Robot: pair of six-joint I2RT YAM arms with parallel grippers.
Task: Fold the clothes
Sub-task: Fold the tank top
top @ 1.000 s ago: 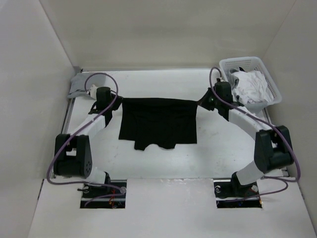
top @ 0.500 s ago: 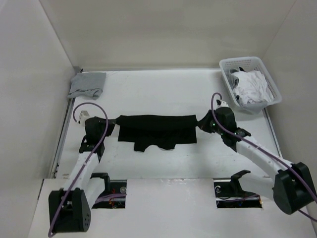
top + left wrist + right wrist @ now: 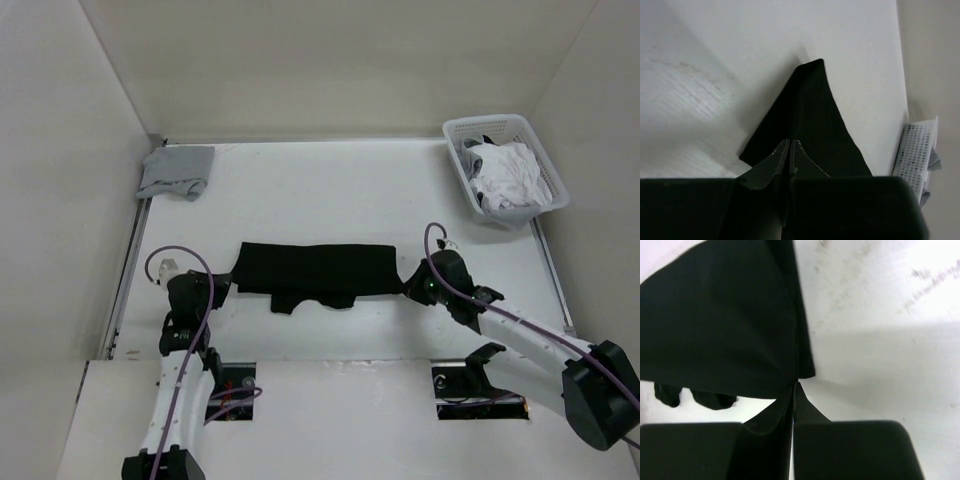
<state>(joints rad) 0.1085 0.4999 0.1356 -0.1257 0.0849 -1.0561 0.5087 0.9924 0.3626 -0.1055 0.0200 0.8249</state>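
The black garment (image 3: 315,270) lies on the table as a narrow band folded over itself, with small tabs poking out along its near edge. My left gripper (image 3: 224,284) is shut on its left end; in the left wrist view the closed fingertips (image 3: 790,143) rest on the black cloth (image 3: 812,115). My right gripper (image 3: 408,284) is shut on the right end, its closed tips (image 3: 795,384) meeting the corner of the cloth (image 3: 725,325). A light-grey garment (image 3: 177,172) lies folded at the far left corner.
A white lattice basket (image 3: 483,125) holding white clothes stands at the far right; it also shows in the left wrist view (image 3: 914,150). Side walls close in the table (image 3: 330,190) on both sides. Both arm bases sit at the near edge.
Both arms have drawn back toward the near edge, carrying the garment's far edge with them. The black garment has gone from a hanging sheet to a low folded band.
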